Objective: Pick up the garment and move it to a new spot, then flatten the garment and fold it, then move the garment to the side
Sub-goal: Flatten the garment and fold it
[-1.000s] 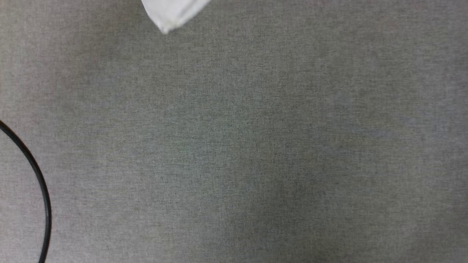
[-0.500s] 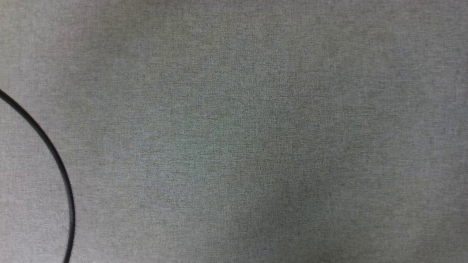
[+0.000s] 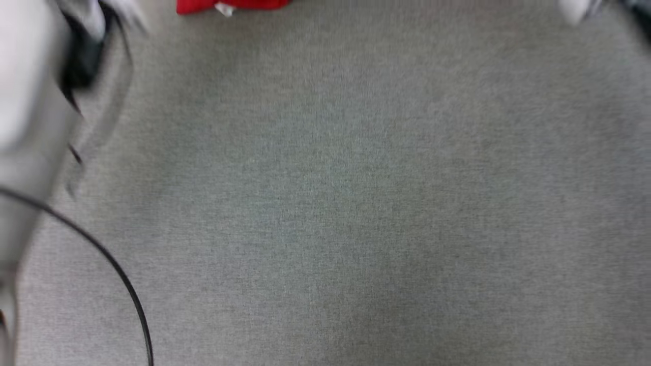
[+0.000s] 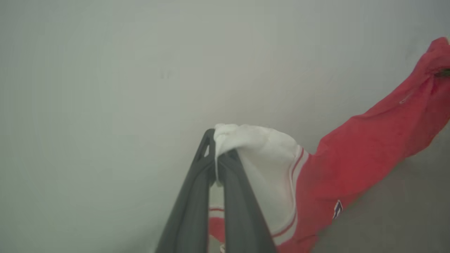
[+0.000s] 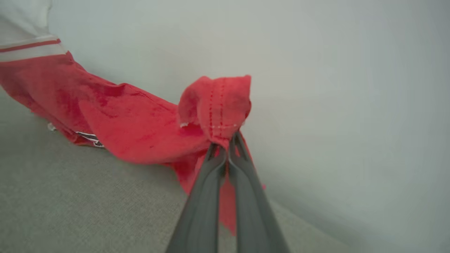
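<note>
The garment is a red shirt with white sleeves and red-and-white striped trim. In the left wrist view my left gripper is shut on a bunched white sleeve, and the red body stretches away to the right. In the right wrist view my right gripper is shut on a red stitched hem of the garment, which sags to the left toward the grey surface. In the head view a red edge of the garment shows at the top. My pale left forearm is blurred at the left edge.
A grey fabric surface spreads across the head view. A thin black cable curves over its lower left. A pale blurred shape sits at the top right corner. A plain pale wall stands behind the garment.
The head view has shifted. A white sleeve tip at the top a second ago left the view; now a red edge shows there and my blurred left forearm has come in at the left.
</note>
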